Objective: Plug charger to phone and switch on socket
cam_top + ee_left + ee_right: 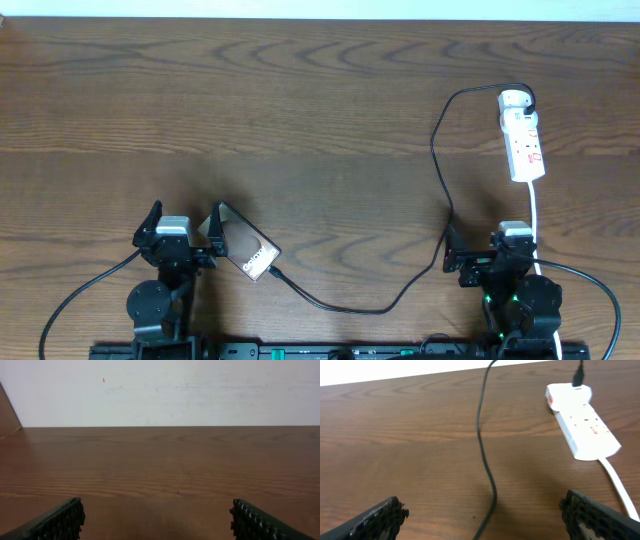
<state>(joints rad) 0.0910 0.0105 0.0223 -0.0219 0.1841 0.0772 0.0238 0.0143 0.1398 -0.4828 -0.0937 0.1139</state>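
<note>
Dark wood-grain tabletop (pixel 300 100) meets a pale wall (pixel 200 390) at its far edge. The glossy brown-grey phone (pixel 245 250) lies near the near edge, left of centre, just beside the left fingers (pixel 65 520). The black charger cable (pixel 440 150) reaches the phone's end. The white socket (pixel 525 145) lies toward the far right corner. Both the left and the right fingers (pixel 590 515) stand apart, empty.

A brown wooden desk (pixel 300 100) with wavy grain fills the view. Beyond its far edge stands a pale wall (pixel 200 390) with a tiny red speck (pixel 103 380).

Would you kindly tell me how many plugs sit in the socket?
1: the charger's white plug head, at the socket's far end. None looks hidden.
</note>
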